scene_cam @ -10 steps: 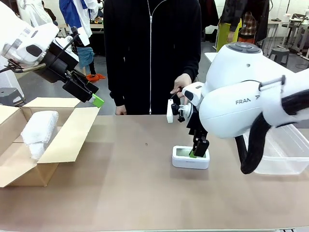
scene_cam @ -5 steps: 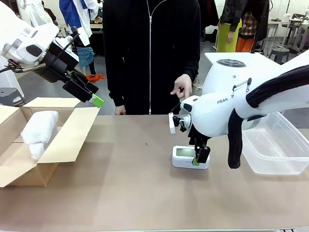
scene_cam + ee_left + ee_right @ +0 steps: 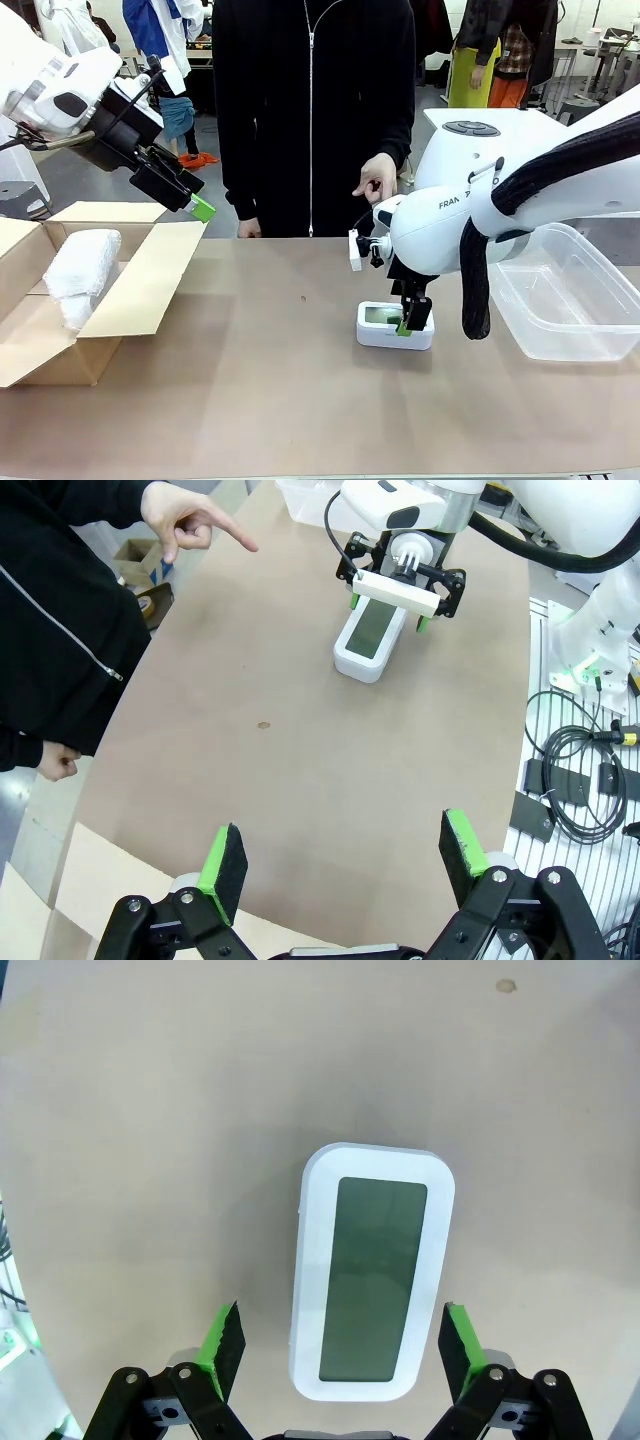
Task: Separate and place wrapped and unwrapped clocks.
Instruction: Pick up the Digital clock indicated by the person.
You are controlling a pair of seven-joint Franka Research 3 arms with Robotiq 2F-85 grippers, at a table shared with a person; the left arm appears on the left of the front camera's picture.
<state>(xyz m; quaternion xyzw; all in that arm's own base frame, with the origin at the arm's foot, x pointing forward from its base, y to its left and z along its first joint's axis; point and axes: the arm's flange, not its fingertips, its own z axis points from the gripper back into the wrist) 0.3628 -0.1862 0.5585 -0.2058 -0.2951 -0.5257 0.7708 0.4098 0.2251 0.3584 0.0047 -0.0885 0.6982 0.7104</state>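
One bare clock (image 3: 370, 1270): white rounded rectangle, grey screen, flat between right gripper's (image 3: 340, 1338) spread, untouching fingers
One wrapped clock (image 3: 78, 268): padded white bundle, in cardboard box (image 3: 150, 280) below left gripper (image 3: 190, 200), also spread wide
One bin (image 3: 570, 300): clear plastic

- The front camera is sitting on the robot's side, looking slanting down across the table (image 3: 250, 400) at the person (image 3: 315, 110) standing opposite.
- The left wrist camera is looking from high up and far off, slanting across the table toward the clock (image 3: 370, 640).
- The right wrist camera is looking straight down, close above the same clock (image 3: 372, 1270).
- All three views are sharing the clock (image 3: 395, 326) and the tabletop around it.
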